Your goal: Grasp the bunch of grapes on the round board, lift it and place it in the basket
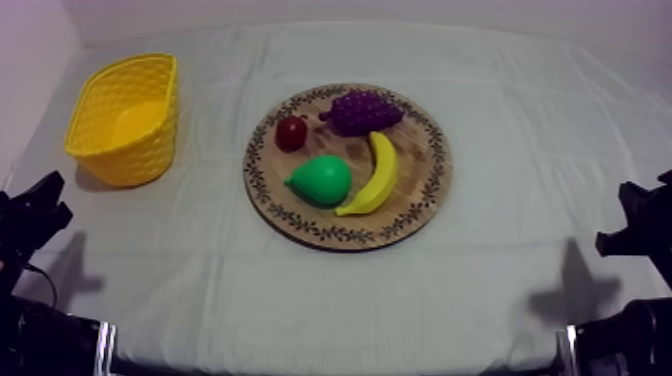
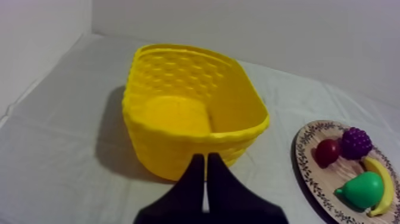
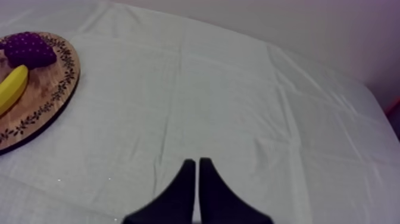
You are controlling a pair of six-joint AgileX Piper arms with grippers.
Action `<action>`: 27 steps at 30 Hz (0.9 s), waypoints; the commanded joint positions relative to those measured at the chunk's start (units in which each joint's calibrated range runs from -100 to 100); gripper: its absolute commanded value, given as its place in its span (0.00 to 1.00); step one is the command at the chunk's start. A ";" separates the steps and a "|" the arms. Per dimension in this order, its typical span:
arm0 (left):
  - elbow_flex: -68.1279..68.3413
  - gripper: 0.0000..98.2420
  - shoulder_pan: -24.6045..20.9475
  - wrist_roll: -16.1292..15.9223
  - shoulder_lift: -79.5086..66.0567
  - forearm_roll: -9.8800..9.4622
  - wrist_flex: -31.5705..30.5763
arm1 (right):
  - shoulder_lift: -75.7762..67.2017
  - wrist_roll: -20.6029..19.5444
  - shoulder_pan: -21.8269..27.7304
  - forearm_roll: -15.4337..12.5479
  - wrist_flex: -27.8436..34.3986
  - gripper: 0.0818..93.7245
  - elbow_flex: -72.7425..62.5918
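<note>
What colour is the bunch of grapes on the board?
Dark purple. The bunch of grapes shows best in the top view, at the wooden board's far edge.

1. The table [image 1: 500, 285] is covered by a grey-white cloth [image 1: 530, 120] (faintly creased in lines across it).
2. A yellow basket [image 1: 135, 160] stands upright on the cloth at the far left, its mouth facing up.
3. A round wooden board [image 1: 425, 165] with a patterned rim lies flat near the middle, well apart from the basket.
</note>
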 commanded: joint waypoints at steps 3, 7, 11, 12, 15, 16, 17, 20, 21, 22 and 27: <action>0.02 0.00 -0.02 -0.01 0.00 -0.02 0.00 | -0.02 0.01 0.02 0.00 0.01 0.00 0.04; 0.02 0.00 -0.02 0.00 0.00 -0.02 0.00 | -0.02 0.01 0.02 0.00 0.01 0.00 0.04; 0.02 0.00 -0.02 -0.01 0.00 -0.02 0.00 | -0.02 0.01 0.02 0.00 0.01 0.00 0.04; 0.02 0.00 -0.02 0.00 0.00 -0.02 0.00 | -0.02 0.01 0.02 0.00 0.01 0.00 0.04; 0.02 0.00 -0.02 -0.02 0.00 -0.02 0.00 | -0.02 0.01 0.02 0.00 0.01 0.00 0.04; 0.02 0.00 -0.02 -0.01 0.00 -0.02 0.00 | -0.02 0.01 0.02 0.00 0.01 0.00 0.04; 0.02 0.00 -0.02 0.00 0.00 -0.02 0.00 | -0.02 0.01 0.02 0.00 0.01 0.00 0.04; 0.02 0.00 -0.02 -0.01 0.00 -0.02 0.00 | -0.02 0.01 0.02 0.00 0.01 0.00 0.04; 0.02 0.00 -0.02 0.00 0.00 -0.02 0.00 | -0.02 0.01 0.02 0.00 0.01 0.00 0.04; 0.02 0.00 -0.02 0.00 0.00 -0.02 0.00 | -0.02 0.01 0.02 0.00 0.01 0.00 0.04; 0.02 0.00 -0.02 -0.30 0.00 -0.02 0.00 | -0.02 0.01 0.02 0.00 0.01 0.00 0.04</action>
